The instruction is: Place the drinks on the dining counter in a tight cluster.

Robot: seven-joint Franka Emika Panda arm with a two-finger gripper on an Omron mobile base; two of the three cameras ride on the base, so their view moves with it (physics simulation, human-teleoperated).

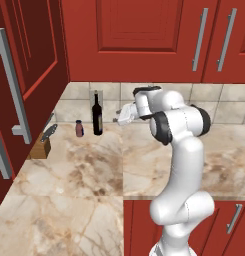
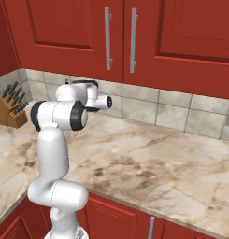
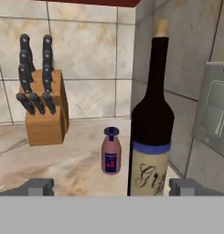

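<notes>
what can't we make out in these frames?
- Wine bottle: base cut off at the bottom of the hand view; label only partly readable.
- Small bottle: too small in the left base view to read its label.
- Knife block: cut by the right base view's left edge.

**Count: two drinks, one knife block, two wall plates**

Drinks, two. One wine bottle (image 3: 152, 132), dark glass, cork top, cream label with blue band; stands between the jaws, nearer the right tip, close in front. One small bottle (image 3: 111, 151), pinkish body, dark cap, red mark on label; beyond the jaws, left of the wine bottle.

Knife blocks, one (image 3: 45, 112): wooden, dark handles, roughly eight showing; far left beyond the jaws.

Wall plates, two (image 3: 215, 109), grey; one right of the jaws.
</notes>
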